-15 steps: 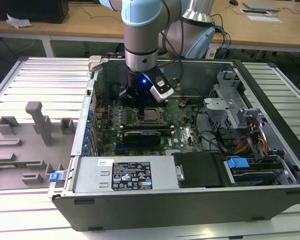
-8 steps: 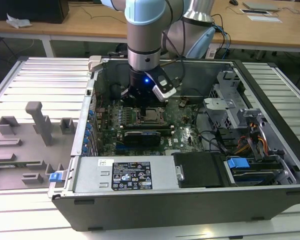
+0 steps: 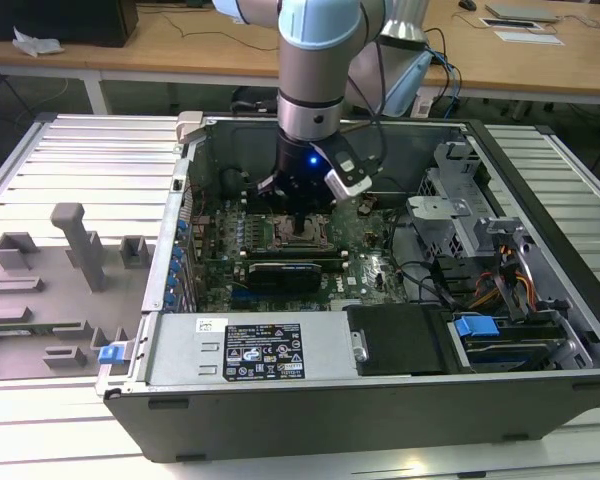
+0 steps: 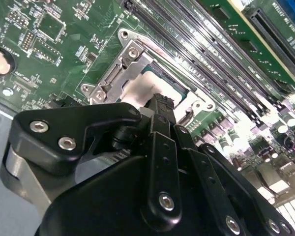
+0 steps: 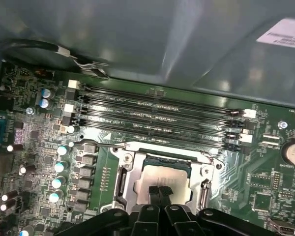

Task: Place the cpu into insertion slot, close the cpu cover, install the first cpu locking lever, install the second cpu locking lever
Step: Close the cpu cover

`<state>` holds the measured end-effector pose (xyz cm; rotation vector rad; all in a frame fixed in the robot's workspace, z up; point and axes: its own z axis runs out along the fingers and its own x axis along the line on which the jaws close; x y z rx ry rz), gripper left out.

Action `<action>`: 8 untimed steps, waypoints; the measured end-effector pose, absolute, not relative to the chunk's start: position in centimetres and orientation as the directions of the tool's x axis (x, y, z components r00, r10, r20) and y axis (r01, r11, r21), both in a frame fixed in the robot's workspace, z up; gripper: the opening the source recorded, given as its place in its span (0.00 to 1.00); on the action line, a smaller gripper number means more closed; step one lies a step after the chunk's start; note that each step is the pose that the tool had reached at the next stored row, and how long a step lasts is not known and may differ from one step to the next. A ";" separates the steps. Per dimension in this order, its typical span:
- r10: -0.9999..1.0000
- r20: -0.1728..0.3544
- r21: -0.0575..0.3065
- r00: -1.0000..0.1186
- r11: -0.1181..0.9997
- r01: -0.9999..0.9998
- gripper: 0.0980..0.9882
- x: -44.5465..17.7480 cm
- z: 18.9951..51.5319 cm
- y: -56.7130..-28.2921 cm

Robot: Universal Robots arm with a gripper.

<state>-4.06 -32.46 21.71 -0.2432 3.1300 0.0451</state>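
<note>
Gripper (image 5: pixel 160 191) fingers are pinched together with nothing between them, their tips on or just above the pale cpu (image 5: pixel 163 176), which lies flat in the insertion slot (image 5: pixel 167 160) of the green motherboard (image 5: pixel 265 196), with the silver cpu cover (image 5: pixel 132 186) framing it.

Shiny silver metal cpu cover (image 5: pixel 131 183)

One cpu (image 5: pixel 161 173); one cpu cover (image 5: pixel 133 185); one gripper (image 5: pixel 161 191).
</note>
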 end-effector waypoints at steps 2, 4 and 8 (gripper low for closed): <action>-0.154 -0.004 0.028 -0.988 0.988 -0.155 0.01 -4.1 22.2 -32.5; -0.155 -0.004 0.027 -0.988 0.988 -0.155 0.01 -4.1 22.8 -32.5; -0.154 -0.004 0.027 -0.988 0.988 -0.155 0.01 -4.1 22.8 -32.4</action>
